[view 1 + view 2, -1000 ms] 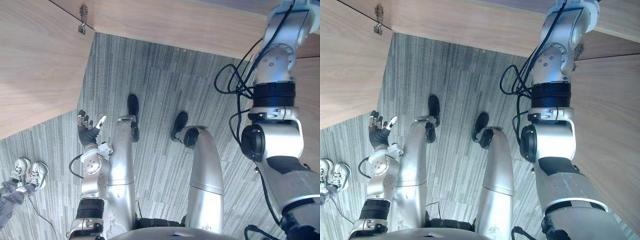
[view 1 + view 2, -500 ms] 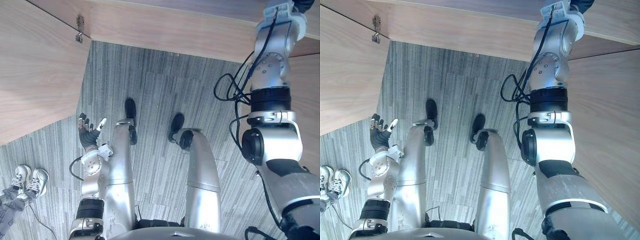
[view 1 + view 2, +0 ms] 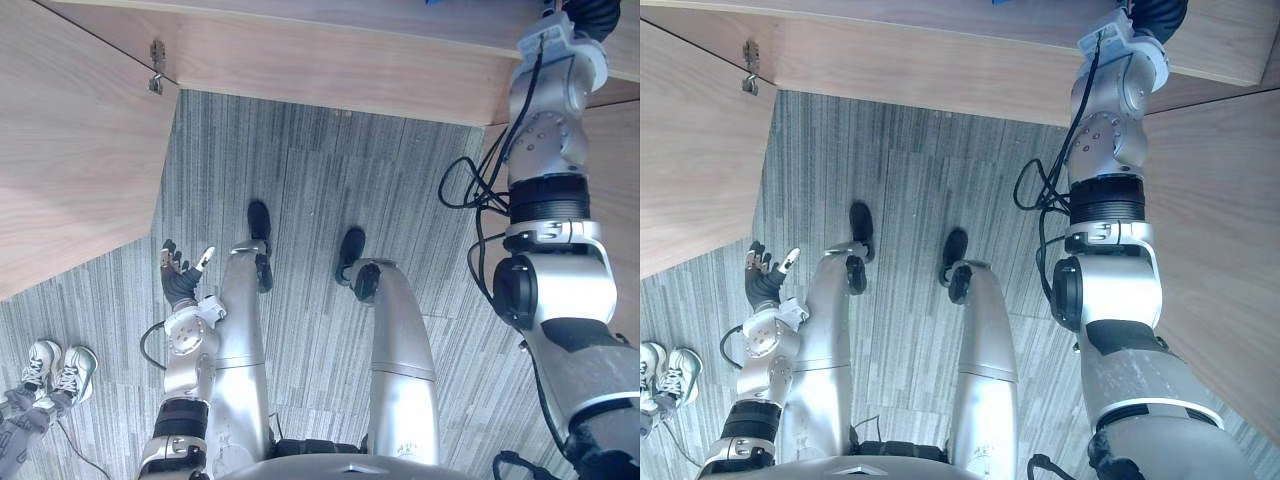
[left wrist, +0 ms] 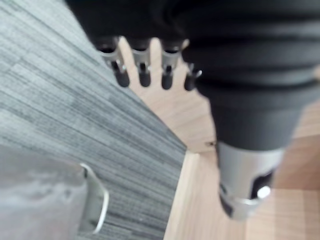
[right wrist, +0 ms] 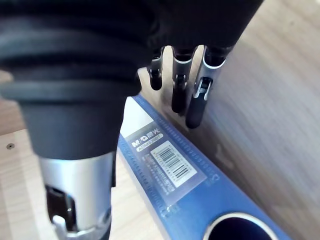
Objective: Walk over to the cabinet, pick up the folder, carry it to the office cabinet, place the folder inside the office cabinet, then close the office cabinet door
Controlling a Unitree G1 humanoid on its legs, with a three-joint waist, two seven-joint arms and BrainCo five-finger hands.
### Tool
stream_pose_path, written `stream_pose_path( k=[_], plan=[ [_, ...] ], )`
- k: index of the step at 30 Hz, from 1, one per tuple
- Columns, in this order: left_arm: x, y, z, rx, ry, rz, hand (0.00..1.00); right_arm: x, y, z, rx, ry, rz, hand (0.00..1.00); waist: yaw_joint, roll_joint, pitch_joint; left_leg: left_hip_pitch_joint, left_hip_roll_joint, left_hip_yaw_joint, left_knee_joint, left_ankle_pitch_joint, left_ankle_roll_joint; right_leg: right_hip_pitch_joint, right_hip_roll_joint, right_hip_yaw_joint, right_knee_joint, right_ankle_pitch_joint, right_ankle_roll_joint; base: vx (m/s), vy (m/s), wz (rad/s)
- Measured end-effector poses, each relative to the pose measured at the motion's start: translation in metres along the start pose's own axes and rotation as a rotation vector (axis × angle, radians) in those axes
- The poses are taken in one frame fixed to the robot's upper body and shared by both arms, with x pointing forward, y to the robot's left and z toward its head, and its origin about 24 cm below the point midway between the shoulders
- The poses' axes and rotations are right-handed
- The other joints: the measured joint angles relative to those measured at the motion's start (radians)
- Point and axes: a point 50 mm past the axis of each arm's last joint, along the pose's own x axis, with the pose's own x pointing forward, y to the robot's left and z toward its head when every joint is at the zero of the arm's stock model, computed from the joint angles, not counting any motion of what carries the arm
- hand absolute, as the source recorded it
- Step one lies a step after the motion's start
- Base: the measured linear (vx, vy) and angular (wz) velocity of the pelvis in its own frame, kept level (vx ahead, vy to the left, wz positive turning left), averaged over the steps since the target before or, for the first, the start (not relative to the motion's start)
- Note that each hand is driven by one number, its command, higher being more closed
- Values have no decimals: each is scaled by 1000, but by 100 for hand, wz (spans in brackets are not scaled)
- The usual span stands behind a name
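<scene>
My right hand (image 5: pixel 179 85) is up inside the office cabinet (image 3: pixel 330 60). Its wrist view puts the blue folder (image 5: pixel 172 167) directly below the fingers, with one long side against a wood panel (image 5: pixel 270 100). A sliver of the same blue peeks over the cabinet's front edge in the head views. The fingers hang straight over the far end of the spine, with the thumb off to the other side and nothing curled round the folder. I cannot tell whether the tips touch it.

I judge the folder to be stiff board under a smooth plastic skin, so it should hold its shape but may slide against silver fingers. I cannot see how full it is, so I would treat the weight as unknown. The spine faces the camera, with a white label (image 5: pixel 165 160) and a round finger hole (image 5: pixel 240 230) nearer the wrist. The best hold looks to be across the spine, thumb on one cover and dark fingertips on the other (the hole is a fallback for hooking).

My left hand (image 3: pixel 180 275) hangs low beside the body over the grey carpet (image 3: pixel 320 180), fingers straight and spread, holding nothing. The cabinet door (image 3: pixel 70 150) stands open on my left.
</scene>
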Motion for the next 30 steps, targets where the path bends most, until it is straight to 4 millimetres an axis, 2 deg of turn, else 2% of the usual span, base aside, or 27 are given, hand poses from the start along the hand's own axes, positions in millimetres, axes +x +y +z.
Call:
stream_pose_path(
  k=[5,7,10,15,22,30],
  plan=[
    [1,4,1,-3,-1,16,0,3,-5,7,-118,-41,-35,0,-4,0,0,0,2,4,-7,4,5,0,2,1,-12,9,1,-6,5,-2],
    [1,4,0,-3,0,20,0,5,-8,17,-204,-90,-40,0,-4,0,0,0,2,5,-16,9,9,0,3,2,-25,17,3,-1,8,-2],
    [1,5,0,-3,3,25,0,0,-1,31,-258,-174,-16,0,-9,0,0,0,2,7,-16,10,10,1,4,4,-30,20,6,2,10,-2],
    [1,8,-1,-15,9,52,0,-2,-1,48,-300,-261,-10,0,-8,0,0,3,3,6,-17,10,10,4,4,3,-31,22,7,0,0,0],
    [1,8,-2,-12,17,50,0,-9,-18,51,-413,-292,-1,0,-6,0,0,11,2,7,-23,11,12,14,4,3,-39,26,8,0,0,0],
    [1,9,-2,-11,20,51,0,-14,-41,37,-479,-231,-7,0,-6,-1,0,15,2,8,-30,14,12,16,5,3,-43,28,8,0,0,0]
  ],
)
